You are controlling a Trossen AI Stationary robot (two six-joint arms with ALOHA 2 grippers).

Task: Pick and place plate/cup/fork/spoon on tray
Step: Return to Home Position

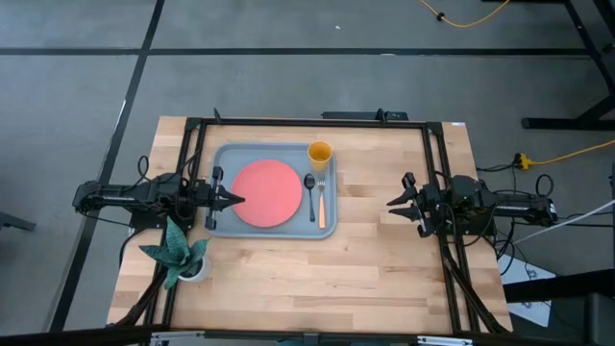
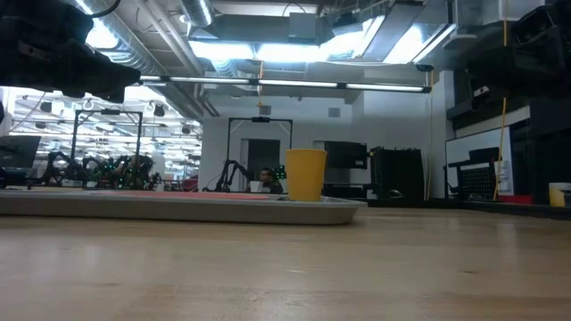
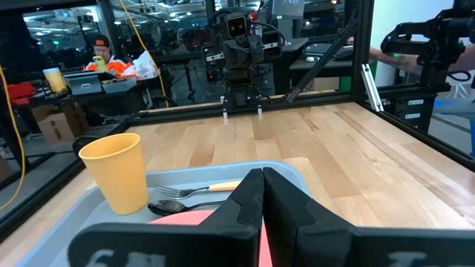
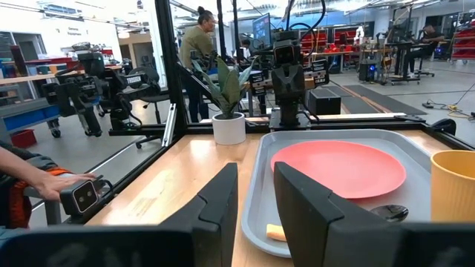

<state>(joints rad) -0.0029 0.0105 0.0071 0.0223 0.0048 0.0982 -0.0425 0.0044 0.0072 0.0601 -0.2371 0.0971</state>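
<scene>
While every piece of tableware lies on the grey-blue tray, both arms are pictured empty above the wooden counter. The coral plate is laid flat in the tray's middle, taking up most of its floor. The yellow-orange cup is stood upright in the tray's far corner on the right arm's side. Between the plate and the tray's rim on that side, the black spoon and the orange-handled fork are set side by side. The spoon is nearer the plate, and the spoon's bowl and the fork's tines are turned toward the cup.

The left gripper is held over the tray's left edge, its tips above the plate's rim. Its fingers are pressed together with nothing between them. The right gripper is held over bare counter, well apart from the tray. Its fingers are parted by a modest gap, and nothing is gripped. A potted plant is seen near the left arm, just beside the tray's near corner.
</scene>
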